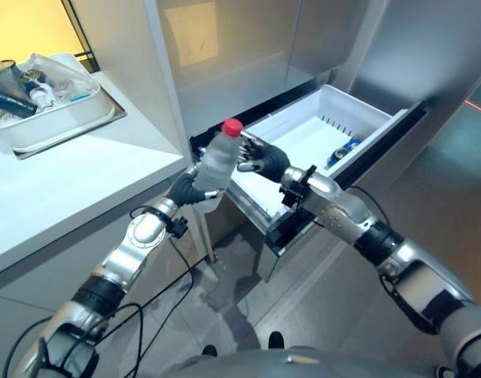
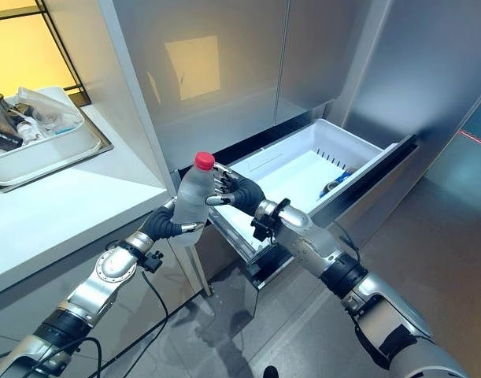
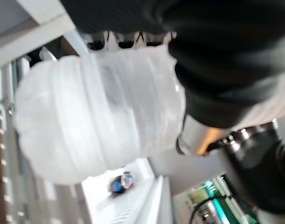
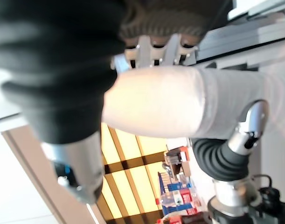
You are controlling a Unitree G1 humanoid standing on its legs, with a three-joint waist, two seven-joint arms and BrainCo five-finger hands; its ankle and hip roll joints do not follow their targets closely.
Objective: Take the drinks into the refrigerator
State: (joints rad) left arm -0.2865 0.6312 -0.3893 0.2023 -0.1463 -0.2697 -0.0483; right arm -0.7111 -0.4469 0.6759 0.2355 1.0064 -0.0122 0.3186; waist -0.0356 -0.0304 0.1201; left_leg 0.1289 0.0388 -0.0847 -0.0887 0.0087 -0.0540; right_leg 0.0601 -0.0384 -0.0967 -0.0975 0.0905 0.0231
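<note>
Holding item one, the left hand (image 1: 190, 187) was wrapped round the lower body of a clear plastic bottle (image 1: 215, 167) with a red cap (image 1: 232, 126); fingers and thumb curled against its ribbed wall, the bottle roughly upright with the cap leaning a little toward the other hand.

Right hand (image 1: 261, 160): set against the bottle's upper part from the opposite side, fingers spread open just below the cap, not yet gripping it, so the left hand alone held the bottle.

Bottle, position: in the air between the two hands, above the near corner of the open drawer, not yet inside it.

Freezer drawer (image 1: 364, 115): white, pulled out from the grey refrigerator (image 2: 224, 55), lying just beyond and below the right hand. Contents: one dark drink with blue marking (image 1: 341, 151) lying on the drawer floor toward its far side, well apart from both hands.

Counter (image 1: 67, 181): white, beside and beyond the left hand. On it, well apart from the hand, a white tray (image 1: 63, 118) holding assorted wrapped items, not identifiable.
</note>
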